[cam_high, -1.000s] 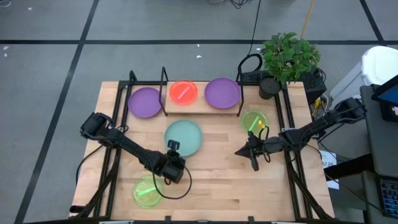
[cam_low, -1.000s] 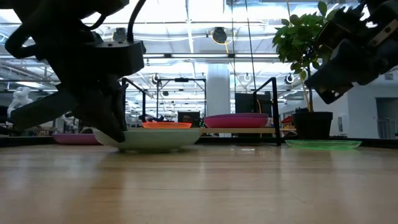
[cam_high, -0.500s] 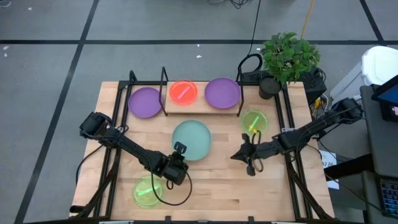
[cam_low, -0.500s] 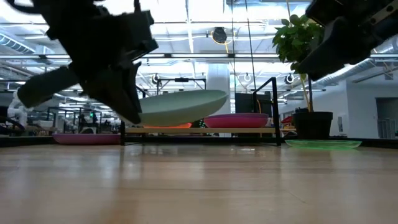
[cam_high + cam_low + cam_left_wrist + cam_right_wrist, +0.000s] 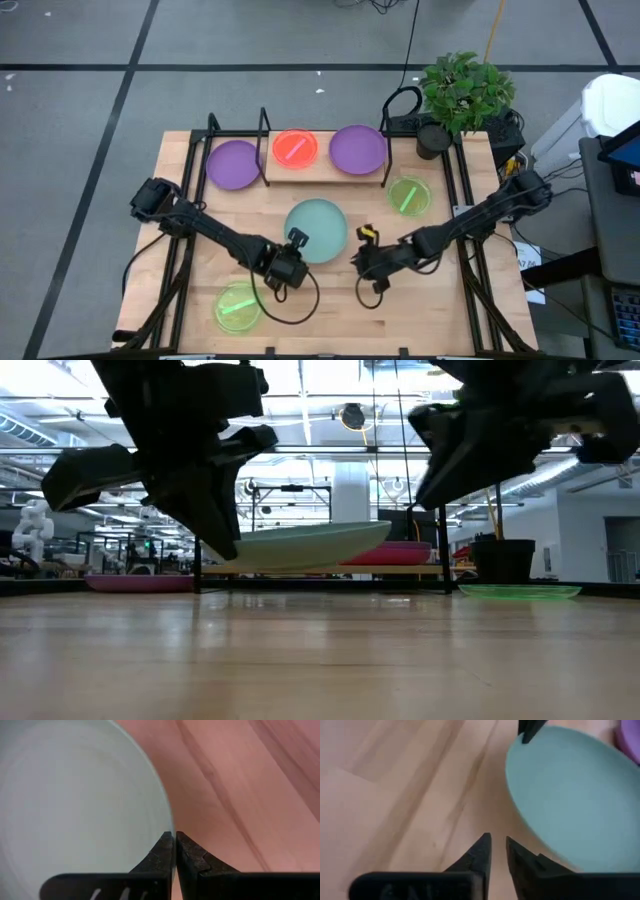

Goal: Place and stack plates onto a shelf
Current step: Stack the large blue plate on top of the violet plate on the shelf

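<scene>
A wooden counter [image 5: 330, 300] is seen from above, with two dark robot arms reaching over it. Toward the left front corner lies a small green plate [image 5: 238, 307]. Just beside it, the left tool [image 5: 291, 262] is pinched tight on the rim of a large teal plate [image 5: 318, 230], holding it tilted and clear of the counter near the middle. The plate looks light, stiff and smooth, likely slippery plastic, so an edge grip like this seems the only workable hold. To its right, the right tool [image 5: 362, 256] hovers close to the teal plate's opposite rim, its jaws slightly apart and holding nothing. Along the far edge stands the shelf [image 5: 320, 166], carrying an orange plate [image 5: 295, 148] and a purple plate [image 5: 357, 149]; another purple plate [image 5: 233, 164] sits by its left end. A second green plate [image 5: 408, 195] lies near the right edge, below a potted plant [image 5: 462, 92].
</scene>
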`<state>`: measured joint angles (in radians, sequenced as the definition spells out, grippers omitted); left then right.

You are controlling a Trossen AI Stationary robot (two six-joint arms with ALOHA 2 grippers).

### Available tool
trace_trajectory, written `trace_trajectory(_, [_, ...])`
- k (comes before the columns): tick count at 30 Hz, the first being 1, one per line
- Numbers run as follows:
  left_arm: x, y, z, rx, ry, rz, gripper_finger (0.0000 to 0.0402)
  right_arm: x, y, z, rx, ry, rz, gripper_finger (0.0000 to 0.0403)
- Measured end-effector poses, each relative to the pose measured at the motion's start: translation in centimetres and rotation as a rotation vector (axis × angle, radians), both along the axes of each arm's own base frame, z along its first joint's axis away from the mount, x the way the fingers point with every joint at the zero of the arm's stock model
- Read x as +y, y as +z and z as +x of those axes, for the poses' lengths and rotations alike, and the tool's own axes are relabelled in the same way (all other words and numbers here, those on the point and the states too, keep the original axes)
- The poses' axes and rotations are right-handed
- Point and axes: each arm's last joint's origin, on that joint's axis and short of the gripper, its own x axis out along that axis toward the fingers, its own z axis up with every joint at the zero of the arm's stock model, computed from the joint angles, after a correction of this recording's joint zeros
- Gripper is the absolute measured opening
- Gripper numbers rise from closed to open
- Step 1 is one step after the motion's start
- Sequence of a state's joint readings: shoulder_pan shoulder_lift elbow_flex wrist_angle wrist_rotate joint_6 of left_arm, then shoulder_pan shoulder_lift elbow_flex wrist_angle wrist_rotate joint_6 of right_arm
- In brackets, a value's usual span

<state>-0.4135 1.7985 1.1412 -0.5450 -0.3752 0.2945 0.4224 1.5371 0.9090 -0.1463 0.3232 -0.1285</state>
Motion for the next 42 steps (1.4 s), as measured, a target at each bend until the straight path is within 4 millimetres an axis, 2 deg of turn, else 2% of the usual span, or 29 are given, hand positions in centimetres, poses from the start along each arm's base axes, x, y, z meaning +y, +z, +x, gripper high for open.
trace_trajectory(8, [0.1,0.0,0.1,0.005,-0.011,0.001,0.0011,-0.3,-1.0,2.0,0.005,0.066,-0.325,0.0092])
trace_trajectory(15, [0.1,0.0,0.1,0.005,-0.013,0.002,0.0015,-1.5,-2.8,3.0,0.078,0.136,-0.394,0.0108])
trace_trajectory(21, [0.1,0.0,0.1,-0.004,-0.013,-0.002,0.0017,-1.9,-3.8,3.6,0.097,0.185,-0.435,0.0084])
trace_trajectory(28, [0.1,0.1,0.3,-0.022,0.0,-0.013,0.0019,-1.8,-4.5,3.5,0.132,0.259,-0.425,0.0014])
trace_trajectory(32, [0.2,0.2,0.5,-0.053,0.025,-0.013,0.0023,-1.7,-4.5,3.5,0.139,0.272,-0.431,0.001])
trace_trajectory(35, [0.2,0.3,0.8,-0.086,0.022,0.0,0.0043,-1.7,-4.6,3.4,0.145,0.272,-0.433,0.0011])
trace_trajectory(42, [0.1,0.8,1.4,-0.193,0.108,-0.03,0.0141,-1.7,-4.4,3.6,0.121,0.253,-0.436,0.0004])
